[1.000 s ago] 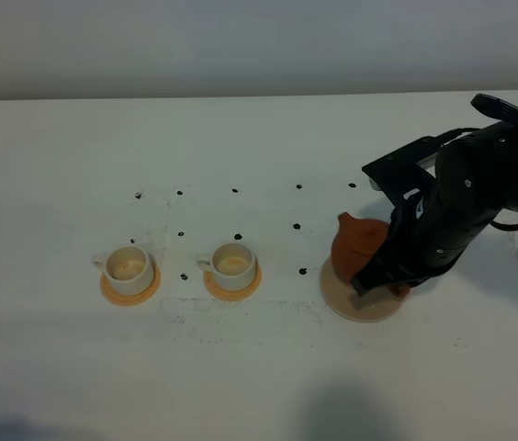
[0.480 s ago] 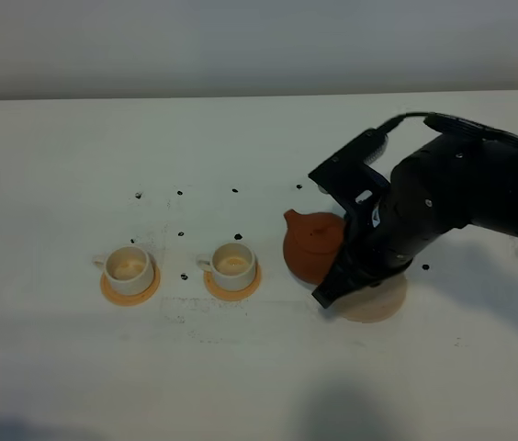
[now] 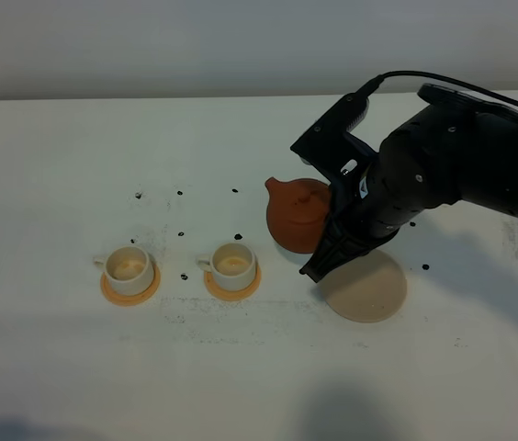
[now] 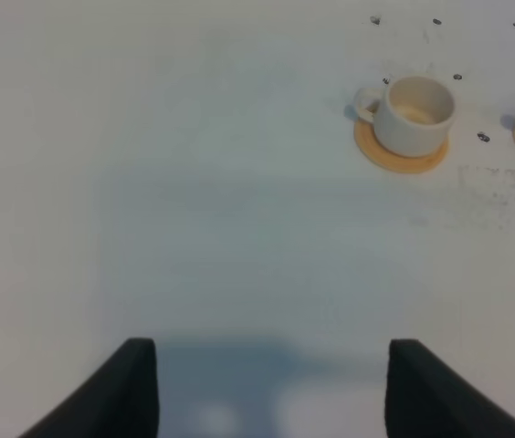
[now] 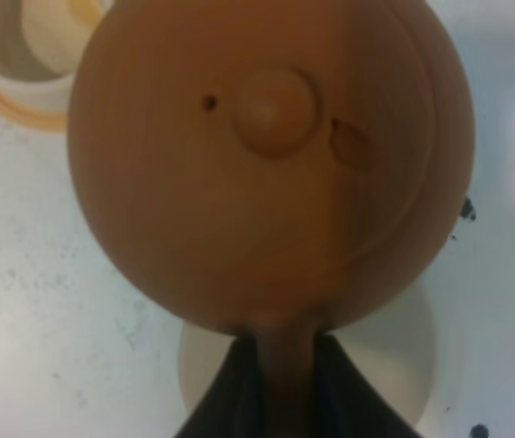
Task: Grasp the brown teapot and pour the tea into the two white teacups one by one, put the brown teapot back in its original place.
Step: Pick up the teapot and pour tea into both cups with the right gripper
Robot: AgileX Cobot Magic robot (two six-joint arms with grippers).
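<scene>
- Right gripper (image 5: 276, 391) pinches the brown teapot (image 3: 296, 216) by its handle, just left of the beige coaster (image 3: 371, 292).
- Spout points left, toward the white teacups (image 3: 233, 264).
- Left gripper (image 4: 271, 392) stands spread, holding nothing.

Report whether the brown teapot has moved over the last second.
Yes. The brown teapot was held above the beige coaster a second ago. It is now off the coaster, which lies bare, and has shifted left toward the nearer white teacup.
</scene>
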